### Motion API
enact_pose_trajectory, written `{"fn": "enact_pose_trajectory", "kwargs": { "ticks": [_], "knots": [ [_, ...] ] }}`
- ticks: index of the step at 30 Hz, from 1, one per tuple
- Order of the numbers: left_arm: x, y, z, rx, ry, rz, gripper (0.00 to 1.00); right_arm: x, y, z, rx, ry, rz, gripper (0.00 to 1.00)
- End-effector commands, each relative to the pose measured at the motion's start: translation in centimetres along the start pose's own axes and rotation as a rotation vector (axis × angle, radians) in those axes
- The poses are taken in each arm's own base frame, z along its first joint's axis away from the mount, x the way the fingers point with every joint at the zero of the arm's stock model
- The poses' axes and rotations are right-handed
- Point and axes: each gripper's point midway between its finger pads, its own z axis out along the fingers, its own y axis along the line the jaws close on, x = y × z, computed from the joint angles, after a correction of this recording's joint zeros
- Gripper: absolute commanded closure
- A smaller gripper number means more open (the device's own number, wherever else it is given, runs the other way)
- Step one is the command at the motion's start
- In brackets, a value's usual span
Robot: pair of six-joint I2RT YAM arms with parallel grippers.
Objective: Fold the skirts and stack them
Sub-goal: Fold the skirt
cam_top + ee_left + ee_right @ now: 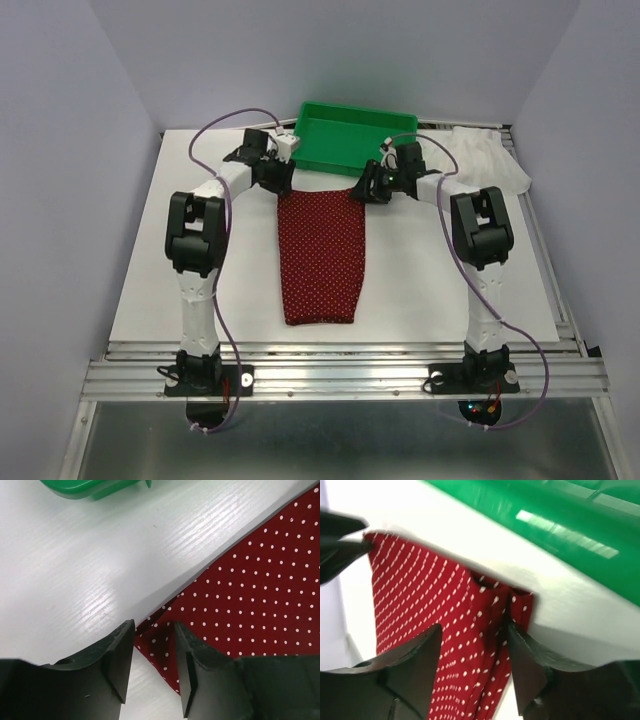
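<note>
Two arms reach to the far corners of the dark red skirt (320, 260), which lies flat mid-frame below the green tray (350, 140). The left gripper (154, 627) and right gripper (475, 630) each straddle a corner with jaws parted, having just let go. The white skirt (490, 160) waits upper right.

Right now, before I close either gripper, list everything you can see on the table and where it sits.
dark red dotted skirt: one, dark red with white dots, spread flat mid-table, far edge near the tray
white skirt: one, white, bunched at the far right corner of the table
green plastic tray: one, green, centre of the far edge
table: one, white top
left gripper: one, black, open, fingers either side of the red skirt's far left corner
right gripper: one, black, open, fingers either side of the red skirt's far right corner
</note>
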Motion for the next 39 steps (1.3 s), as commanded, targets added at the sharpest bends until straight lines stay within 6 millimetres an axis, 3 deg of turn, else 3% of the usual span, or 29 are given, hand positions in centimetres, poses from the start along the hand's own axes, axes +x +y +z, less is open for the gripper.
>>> {"fn": "enact_pose_trajectory", "kwargs": {
  "ticks": [1,2,3,4,5,6,7,8,9,10,12,14,15,17,18,19,20,21,22,24,25,29,32,39],
  "knots": [
    [-8.2,0.2,-7.0,-0.078,-0.217,0.072,0.43,-4.9,5.0,-2.8,-0.046,-0.124,-0.093,0.38],
    [-8.8,0.2,-8.1,-0.098,-0.235,0.093,0.33,-5.7,6.4,-4.1,-0.058,-0.146,-0.116,0.30],
    [-9.7,0.3,-9.4,-0.124,-0.269,0.120,0.09,-5.6,7.0,-4.8,-0.064,-0.142,-0.126,0.24],
    [-10.4,0.2,-11.9,-0.171,-0.304,0.138,0.01,-5.1,7.4,-5.4,-0.070,-0.137,-0.135,0.15],
    [-10.8,0.2,-13.2,-0.196,-0.325,0.149,0.01,-5.7,9.2,-7.2,-0.090,-0.167,-0.174,0.10],
    [-12.1,-0.3,-16.2,-0.226,-0.385,0.183,0.02,-5.8,9.9,-8.0,-0.106,-0.183,-0.203,0.05],
    [-12.2,-0.6,-17.4,-0.233,-0.403,0.196,0.01,-5.7,10.6,-8.8,-0.119,-0.195,-0.231,0.01],
    [-11.0,-1.0,-17.6,-0.225,-0.395,0.194,0.01,-4.9,10.6,-9.3,-0.120,-0.192,-0.239,0.00],
    [-11.7,-1.7,-19.9,-0.237,-0.448,0.201,0.01,-4.8,12.0,-10.4,-0.126,-0.205,-0.257,0.00],
    [-10.3,-2.3,-19.9,-0.216,-0.431,0.213,0.01,-4.0,12.8,-10.6,-0.144,-0.183,-0.266,0.00],
    [-8.8,-3.4,-20.6,-0.183,-0.402,0.216,0.01,-0.5,14.8,-10.5,-0.222,-0.066,-0.259,0.00],
    [-7.1,-6.6,-21.3,-0.035,-0.357,0.352,0.01,2.5,16.0,-10.0,-0.272,0.026,-0.237,0.03],
    [-4.3,-8.4,-21.1,0.057,-0.262,0.378,0.01,5.3,16.1,-9.6,-0.309,0.101,-0.219,0.04],
    [-1.6,-10.2,-20.6,0.063,-0.180,0.417,0.10,9.6,17.2,-8.8,-0.353,0.193,-0.249,0.07],
    [0.2,-13.5,-19.9,0.113,-0.129,0.481,0.14,12.3,16.6,-8.5,-0.365,0.259,-0.230,0.09],
    [3.2,-14.1,-19.8,0.057,-0.069,0.515,0.19,14.5,16.9,-8.1,-0.378,0.308,-0.235,0.12],
    [4.5,-15.6,-19.8,0.065,-0.059,0.563,0.20,15.9,16.6,-8.0,-0.388,0.343,-0.235,0.15],
    [6.2,-19.4,-19.7,0.129,-0.058,0.660,0.21,17.3,16.4,-8.0,-0.402,0.378,-0.232,0.17],
    [9.2,-20.0,-20.1,0.110,-0.036,0.707,0.21,19.1,15.3,-7.7,-0.388,0.421,-0.214,0.20],
    [11.8,-22.6,-20.3,0.139,-0.034,0.786,0.22,20.8,14.4,-7.5,-0.386,0.463,-0.207,0.24],
    [14.2,-24.7,-20.5,0.177,-0.023,0.857,0.23,21.3,13.9,-7.3,-0.382,0.474,-0.201,0.27],
    [18.7,-28.0,-20.0,0.220,0.049,0.926,0.26,23.4,10.9,-6.0,-0.321,0.523,-0.168,0.32],
    [20.5,-28.3,-18.5,0.181,0.107,0.954,0.28,24.5,9.1,-5.2,-0.278,0.553,-0.148,0.34],
    [20.9,-29.7,-16.4,0.140,0.081,0.987,0.30,26.3,6.7,-4.8,-0.199,0.608,-0.104,0.38]
  ]
}}
